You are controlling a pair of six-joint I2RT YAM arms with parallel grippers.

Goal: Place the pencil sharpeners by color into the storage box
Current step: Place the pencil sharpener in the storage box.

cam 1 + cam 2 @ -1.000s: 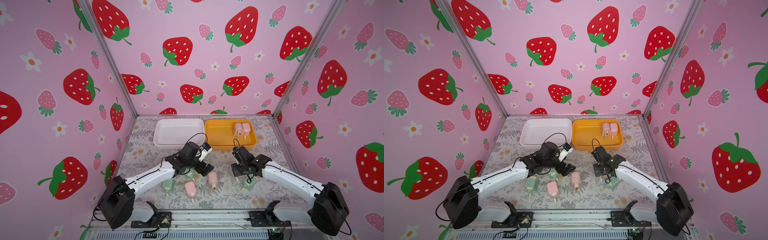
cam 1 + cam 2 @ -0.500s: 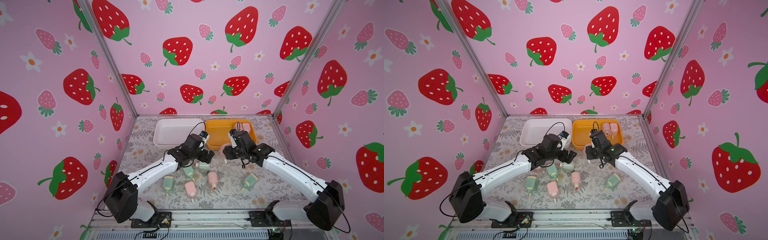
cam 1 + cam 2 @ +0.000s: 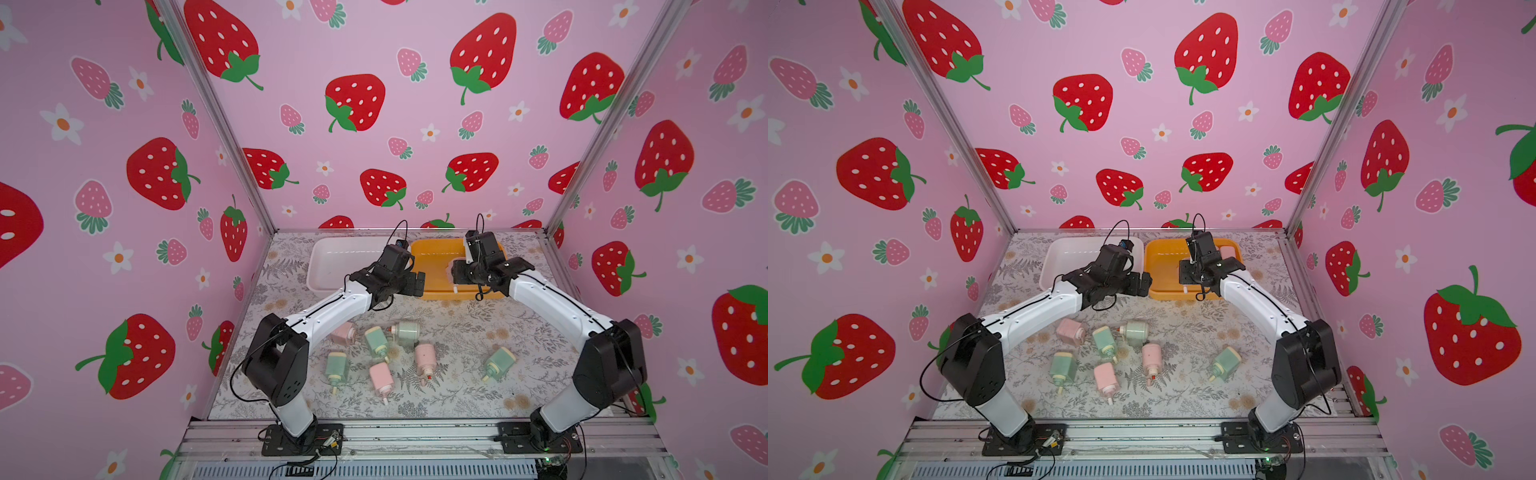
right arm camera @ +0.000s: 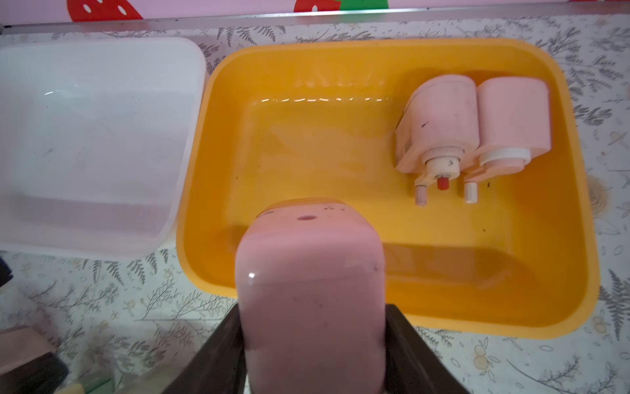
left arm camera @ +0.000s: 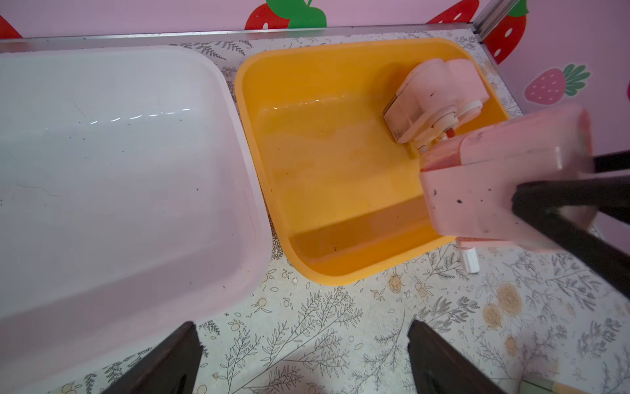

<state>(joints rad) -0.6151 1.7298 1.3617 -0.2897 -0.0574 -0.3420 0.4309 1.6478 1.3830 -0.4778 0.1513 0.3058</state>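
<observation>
The table (image 3: 457, 324) holds an empty white bin (image 3: 328, 266) just beside the orange bin (image 3: 432, 257), likely meant for green ones. Right jaws pinch a pink sharpener (image 4: 310, 290) over the orange bin's near rim, to join two pink ones (image 4: 443, 116) inside. Left jaws gape empty just beside it. Seven sharpeners (image 3: 424, 359) wait well apart from it.

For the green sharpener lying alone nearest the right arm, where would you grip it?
Probably pinch the green sharpener across its body's flat sides, from above: it lies on its side, clear of the others, with its crank end toward the front.
</observation>
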